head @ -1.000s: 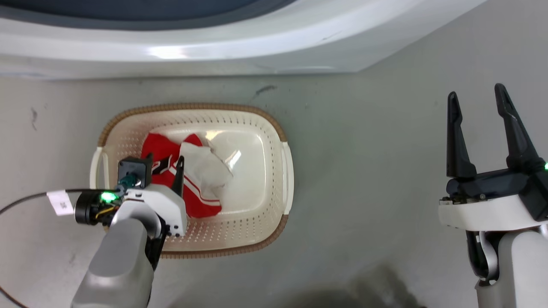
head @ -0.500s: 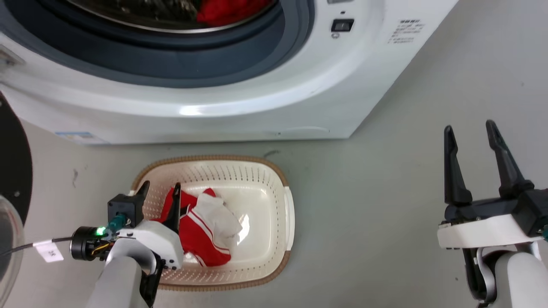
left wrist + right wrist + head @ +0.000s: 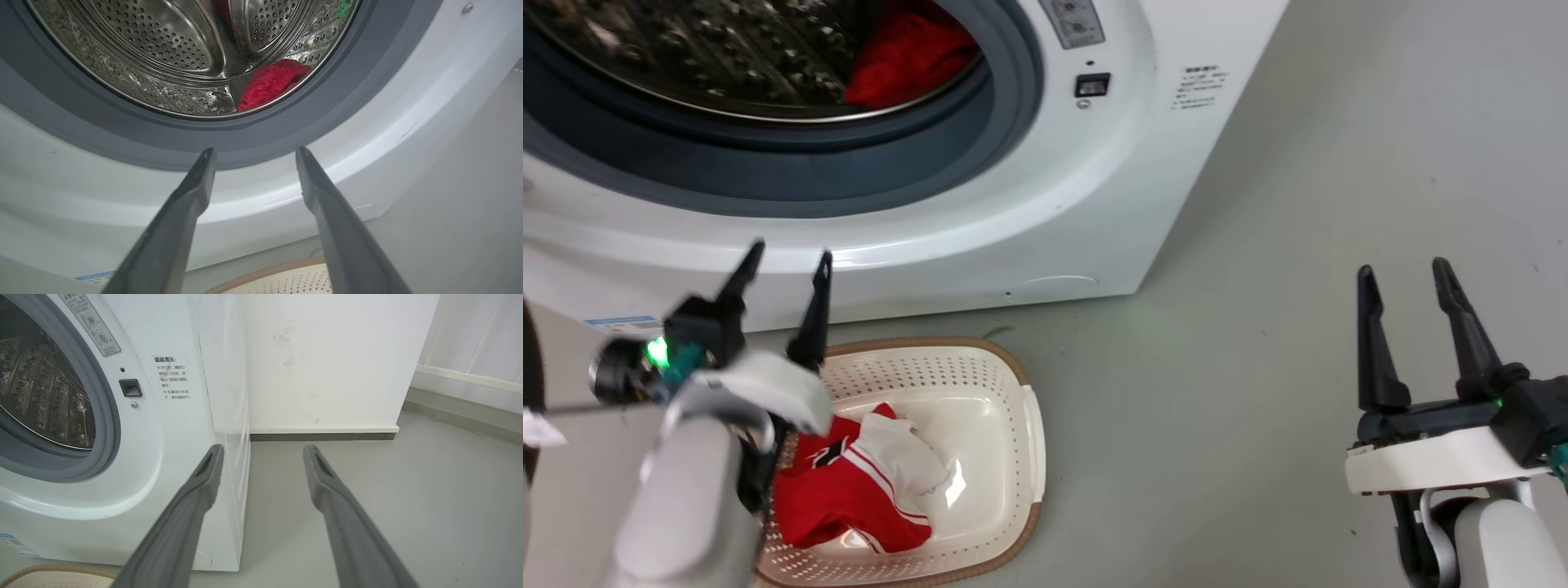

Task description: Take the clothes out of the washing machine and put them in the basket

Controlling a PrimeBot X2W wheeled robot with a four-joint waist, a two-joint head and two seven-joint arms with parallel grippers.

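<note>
Red cloth (image 3: 907, 53) lies in the washer (image 3: 1045, 204), at five o'clock of its porthole (image 3: 261, 130); the striped garment (image 3: 854, 490) is already in the basket (image 3: 1032, 429). Empty and gaping wide, the left jaws aim at the porthole; the right jaws hang open, idle. Next, I judge: reach in and pinch the red cloth

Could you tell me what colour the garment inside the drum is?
The garment is plain bright red; the left wrist view shows it best.
</note>
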